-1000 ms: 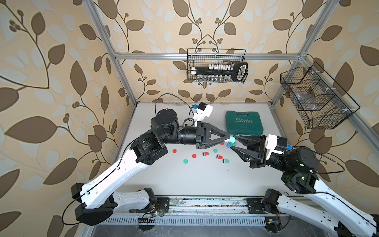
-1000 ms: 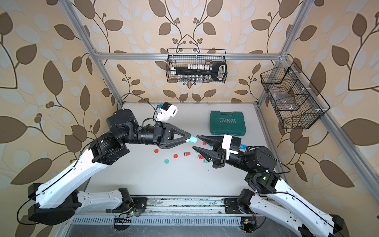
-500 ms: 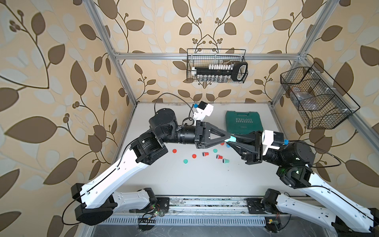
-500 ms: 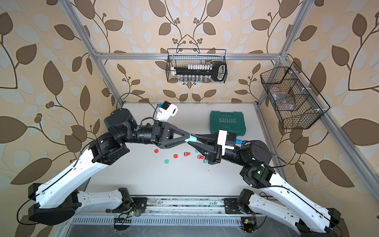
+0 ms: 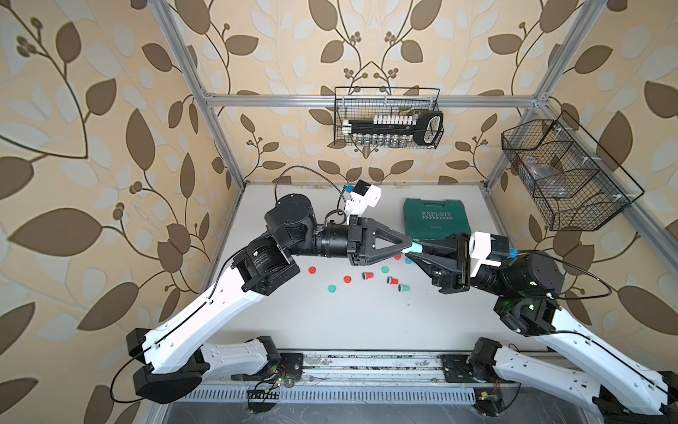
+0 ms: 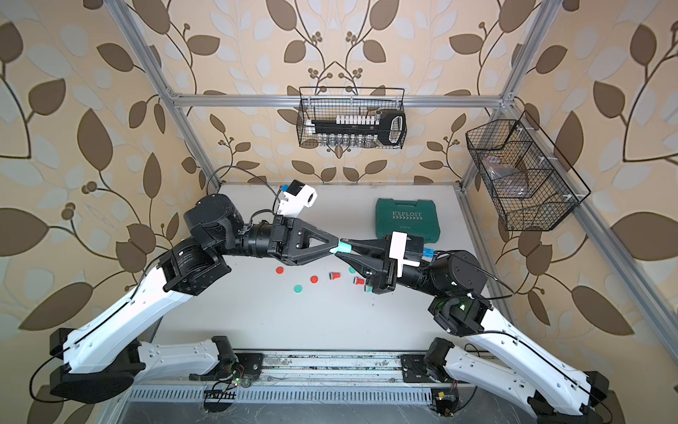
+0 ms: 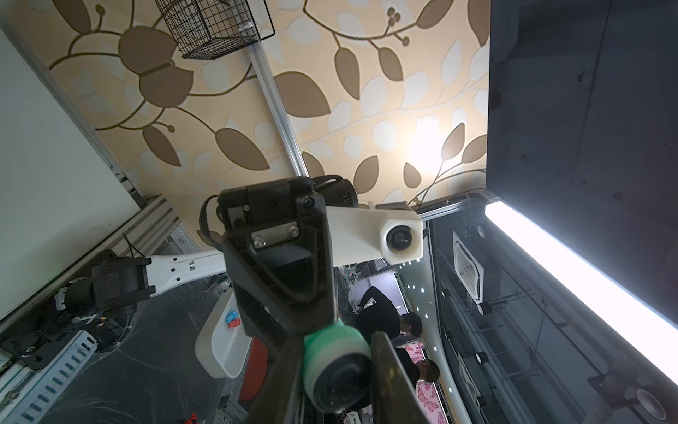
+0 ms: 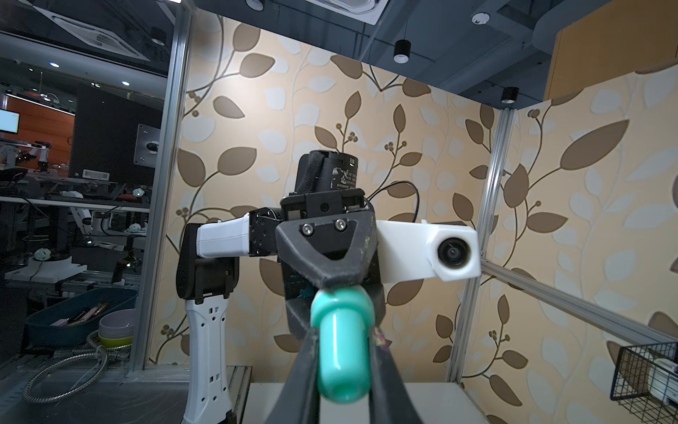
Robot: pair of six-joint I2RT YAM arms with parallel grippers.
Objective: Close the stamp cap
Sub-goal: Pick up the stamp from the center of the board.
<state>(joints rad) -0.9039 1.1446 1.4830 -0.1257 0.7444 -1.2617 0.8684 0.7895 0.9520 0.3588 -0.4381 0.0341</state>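
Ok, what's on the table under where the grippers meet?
Peeking out below the teal stamp: a red piece, a blue piece, a green cap. The left gripper and right gripper cover anything directly beneath.

small caps scattered mid-table, green case at back right, open tabletop toward front

Teal stamp; brown-leafed beige wallpaper

Both top views are bright and evenly lit, with only faint, soft shadows on the white counter; the straight frame bars bow near the edges. In the left wrist view a ceiling light strip blows out white, and the close teal stamp is blurred. The right wrist view's background room is dim
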